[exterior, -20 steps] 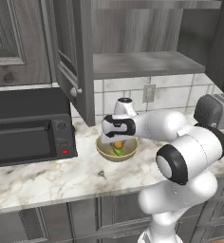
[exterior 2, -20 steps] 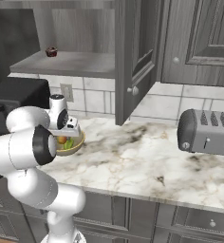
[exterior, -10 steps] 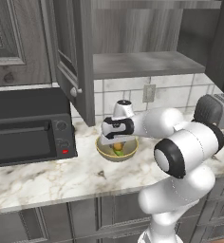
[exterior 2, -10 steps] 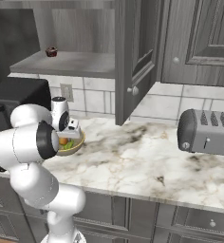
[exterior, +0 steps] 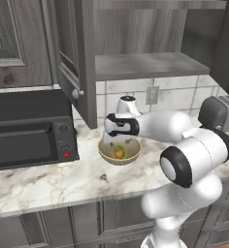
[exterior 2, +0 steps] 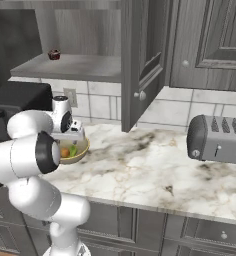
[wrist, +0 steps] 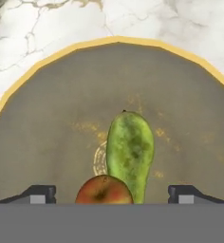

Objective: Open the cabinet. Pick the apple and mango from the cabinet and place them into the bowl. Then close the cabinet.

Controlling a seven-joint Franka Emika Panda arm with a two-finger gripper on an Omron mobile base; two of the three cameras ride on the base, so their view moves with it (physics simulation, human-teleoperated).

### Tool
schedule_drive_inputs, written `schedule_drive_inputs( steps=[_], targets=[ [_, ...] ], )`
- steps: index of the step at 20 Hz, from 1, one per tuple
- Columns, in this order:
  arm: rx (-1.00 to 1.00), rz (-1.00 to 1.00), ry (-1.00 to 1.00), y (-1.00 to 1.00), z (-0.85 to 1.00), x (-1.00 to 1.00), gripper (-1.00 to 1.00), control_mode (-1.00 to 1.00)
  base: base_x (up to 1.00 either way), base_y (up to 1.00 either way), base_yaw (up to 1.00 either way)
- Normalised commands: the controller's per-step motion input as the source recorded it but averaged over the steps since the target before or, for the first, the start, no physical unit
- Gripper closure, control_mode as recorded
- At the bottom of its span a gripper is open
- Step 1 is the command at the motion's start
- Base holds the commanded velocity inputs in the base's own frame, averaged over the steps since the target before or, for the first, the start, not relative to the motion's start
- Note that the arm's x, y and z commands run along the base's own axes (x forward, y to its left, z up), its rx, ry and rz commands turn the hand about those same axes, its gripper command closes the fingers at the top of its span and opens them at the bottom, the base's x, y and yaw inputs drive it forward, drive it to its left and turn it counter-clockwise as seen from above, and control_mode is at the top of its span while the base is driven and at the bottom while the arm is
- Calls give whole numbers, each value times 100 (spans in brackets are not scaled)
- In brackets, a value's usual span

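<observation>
toaster [exterior 2: 216, 140] & oven [exterior: 29, 131] flank bowl [exterior: 106, 154]

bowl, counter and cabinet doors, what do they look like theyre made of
Bowl: looks like matte glazed ceramic, maybe plastic; dull olive inside with a smooth yellow rim and no shine.
Counter: polished marble or a marble-look stone; white with brown-grey veins.
Cabinet doors: dark grey stained wood, going by the streaky grain and raised panels; could be a wood-look laminate.

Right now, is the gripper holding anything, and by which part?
Nothing. The gripper is open above the bowl; the mango and apple lie loose between its spread fingers.
</observation>
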Motion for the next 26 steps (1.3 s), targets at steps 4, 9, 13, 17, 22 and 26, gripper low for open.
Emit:
schedule_drive_inputs(
  steps=[4,9,13,17,22,26],
  targets=[
    [0,0,0,0,63,-8,-100,-100,0,0,0],
    [0,0,-2,-1,62,-31,-100,-100,0,0,0],
    [-2,-1,-9,-5,42,-58,-100,-100,0,0,0],
    [-10,0,-4,-9,40,-53,-100,-100,0,0,0],
    [-4,-5,-3,-35,40,-66,-100,-100,0,0,0],
    [0,-7,0,-35,44,-57,-100,-100,0,0,0]
  ],
)
